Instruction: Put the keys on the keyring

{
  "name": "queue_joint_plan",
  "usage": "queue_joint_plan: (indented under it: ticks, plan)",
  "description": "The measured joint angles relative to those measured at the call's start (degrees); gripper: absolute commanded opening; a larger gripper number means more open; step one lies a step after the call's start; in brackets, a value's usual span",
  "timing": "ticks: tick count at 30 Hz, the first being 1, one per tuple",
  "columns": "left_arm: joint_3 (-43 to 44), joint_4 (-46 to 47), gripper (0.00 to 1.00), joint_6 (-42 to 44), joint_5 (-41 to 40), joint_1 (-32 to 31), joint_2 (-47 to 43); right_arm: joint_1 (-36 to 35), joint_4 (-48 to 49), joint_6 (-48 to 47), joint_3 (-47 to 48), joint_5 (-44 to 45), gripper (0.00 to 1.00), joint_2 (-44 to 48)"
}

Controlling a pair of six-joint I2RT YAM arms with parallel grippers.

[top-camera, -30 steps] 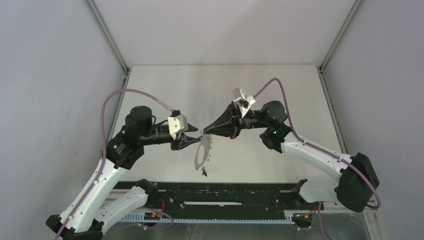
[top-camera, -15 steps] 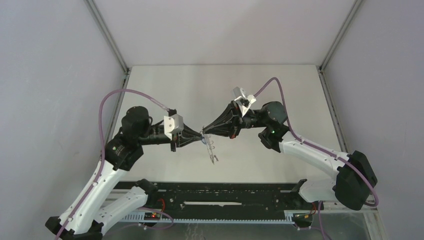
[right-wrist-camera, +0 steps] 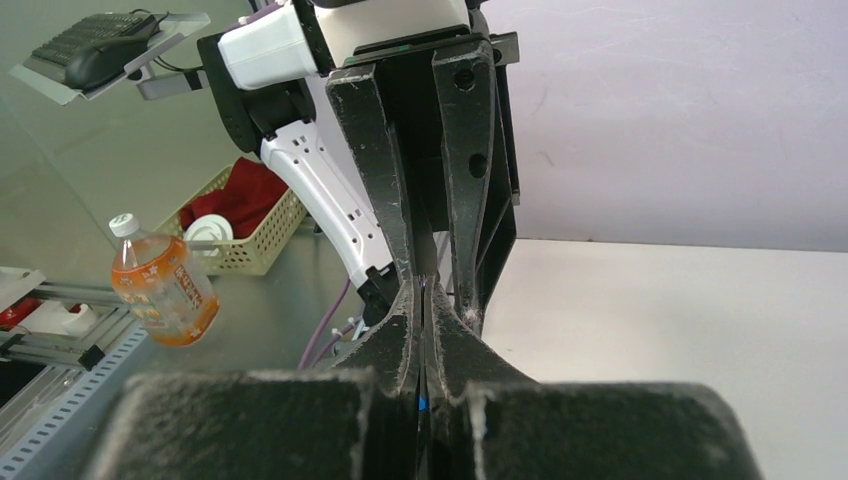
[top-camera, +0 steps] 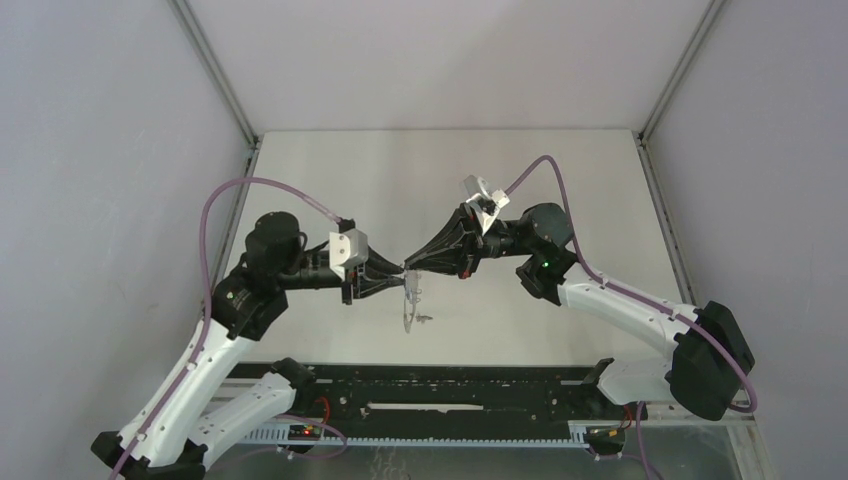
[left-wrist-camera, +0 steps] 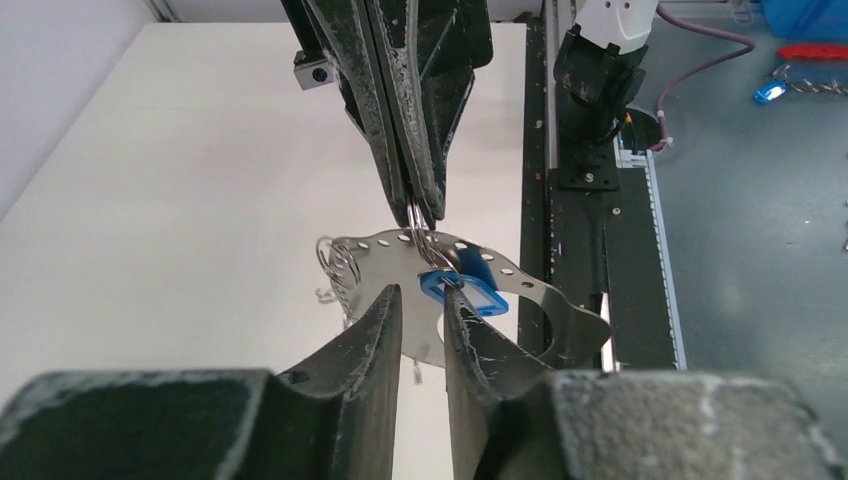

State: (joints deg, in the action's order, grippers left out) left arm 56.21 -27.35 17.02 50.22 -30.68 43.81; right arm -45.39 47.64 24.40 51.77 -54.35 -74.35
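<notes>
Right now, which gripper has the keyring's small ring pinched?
The right gripper: its jaws are shut on a small ring at the edge of the keyring. On the left gripper the jaws stand parted beside the blue key.

Arms meet tip to tip, barring the middle of the surface

The left gripper [top-camera: 398,272] and right gripper [top-camera: 410,266] meet nose to nose nearer the near edge, with the keyring [top-camera: 408,308] dangling beneath, so nothing passes between them. A black rail [top-camera: 430,385] lines the near edge. Toward the far edge and both far corners the surface [top-camera: 400,170] lies open.
</notes>
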Motion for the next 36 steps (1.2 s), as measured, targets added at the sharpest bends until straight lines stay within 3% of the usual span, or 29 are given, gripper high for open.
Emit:
queue_joint_plan:
  ticks: [3, 9, 32, 33, 36]
  plan:
    - [-0.2, -0.7, 0.25, 0.1, 0.1, 0.0, 0.1, 0.0, 0.0, 0.0, 0.0, 0.0, 0.0, 0.0]
    - [-0.2, -0.9, 0.01, 0.4, 0.7, 0.0, 1.4, -0.1, 0.0, 0.0, 0.0, 0.0, 0.0, 0.0]
    - [-0.2, 2.0, 0.0, 1.9, -0.1, 0.1, -1.3, -0.6, -6.1, -2.3, 0.0, 0.0, 0.0, -0.4]
    - [-0.2, 1.9, 0.05, 2.1, -0.3, 0.1, -1.3, -0.5, -6.2, -2.3, 0.0, 0.0, 0.0, -0.4]
    - [-0.2, 1.5, 0.42, 3.1, -1.2, 0.1, -1.5, -0.2, -6.7, -2.4, 0.0, -0.1, 0.0, -0.3]
